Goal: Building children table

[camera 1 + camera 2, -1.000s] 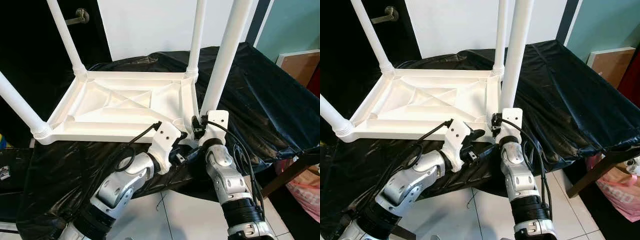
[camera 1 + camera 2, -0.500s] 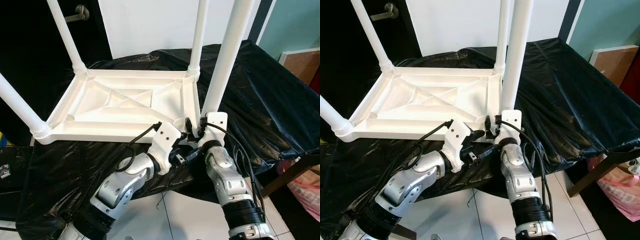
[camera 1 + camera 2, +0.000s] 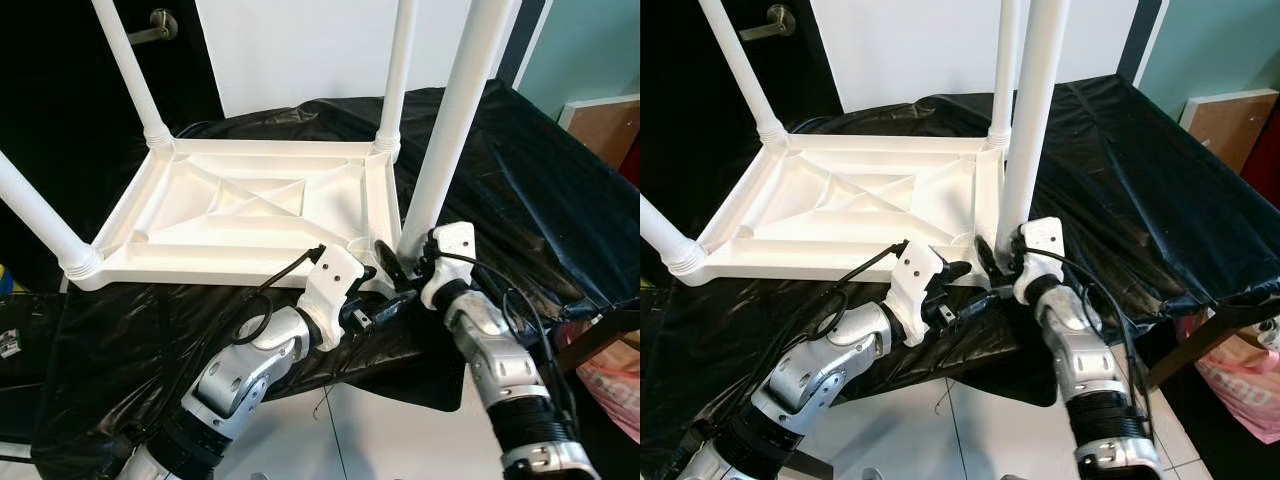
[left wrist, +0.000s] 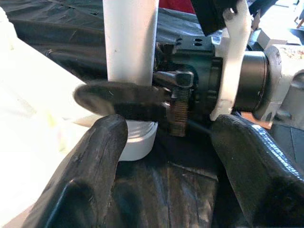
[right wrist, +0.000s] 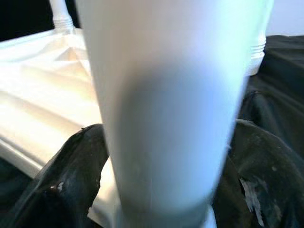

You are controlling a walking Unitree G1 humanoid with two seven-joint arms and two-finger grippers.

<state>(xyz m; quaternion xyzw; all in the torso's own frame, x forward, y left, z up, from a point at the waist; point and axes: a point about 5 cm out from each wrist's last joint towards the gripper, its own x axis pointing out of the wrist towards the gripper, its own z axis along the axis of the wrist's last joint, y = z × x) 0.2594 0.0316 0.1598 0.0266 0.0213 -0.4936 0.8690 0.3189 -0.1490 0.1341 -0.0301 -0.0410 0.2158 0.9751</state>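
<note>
Near edge of the black-draped work surface (image 3: 520, 190): both grippers meet at the base of the nearest white table leg (image 3: 455, 110). Left gripper (image 3: 385, 308) sits low at the near right corner of the upturned table top (image 3: 240, 210), fingers spread, nothing between them (the wrist view looks past its two black fingers (image 4: 95, 166) straight at the leg's foot and the other arm's wrist). Right gripper (image 3: 392, 266) is at the leg just above its socket; in its wrist view the fingers (image 5: 61, 190) stand one on each side of the leg, apparently clamped on it, though contact itself is blurred.

Middle: the white plastic table top lies upside down on the black sheet, ribbed underside facing up, near its front left part.

Far: three more legs stand up from the other corners — left near leg (image 3: 40, 215), left far leg (image 3: 130, 70), right far leg (image 3: 398, 70). Behind them, a white wall (image 3: 300, 50) and a dark door with a metal handle (image 3: 155, 32).
</note>
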